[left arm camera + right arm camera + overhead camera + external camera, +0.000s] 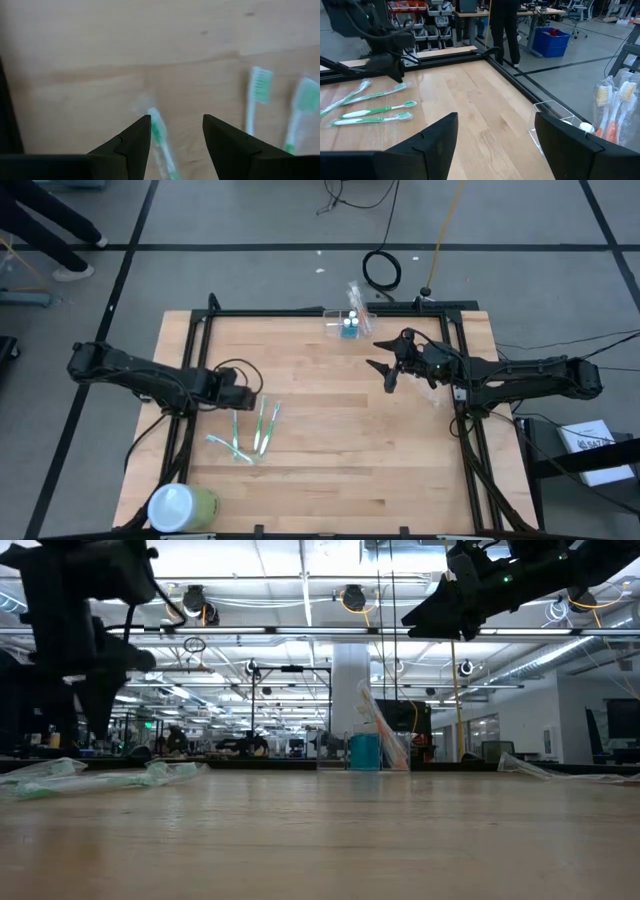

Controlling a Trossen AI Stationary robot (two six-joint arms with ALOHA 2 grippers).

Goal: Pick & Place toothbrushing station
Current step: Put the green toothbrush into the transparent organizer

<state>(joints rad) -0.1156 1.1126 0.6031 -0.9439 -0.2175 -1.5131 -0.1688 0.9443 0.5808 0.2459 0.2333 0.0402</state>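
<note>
Wooden tabletop (330, 430) is carrying 4 green toothbrushes (262, 427), not yet loaded. Toothbrushing station (347, 323) is sitting at the far edge. Left gripper (176, 131), jaws apart, is hovering over 1 brush; right gripper (386, 367), jaws apart, is waiting empty.

A pale wooden table (330, 430) with a black frame carries everything. Green toothbrushes (255, 430) lie on it just below the left gripper (252, 395). A clear toothbrushing station (347, 323) stands near the far edge, beside the right gripper (385, 370). A white-lidded green cylinder (182, 507) sits at the near left corner.
</note>
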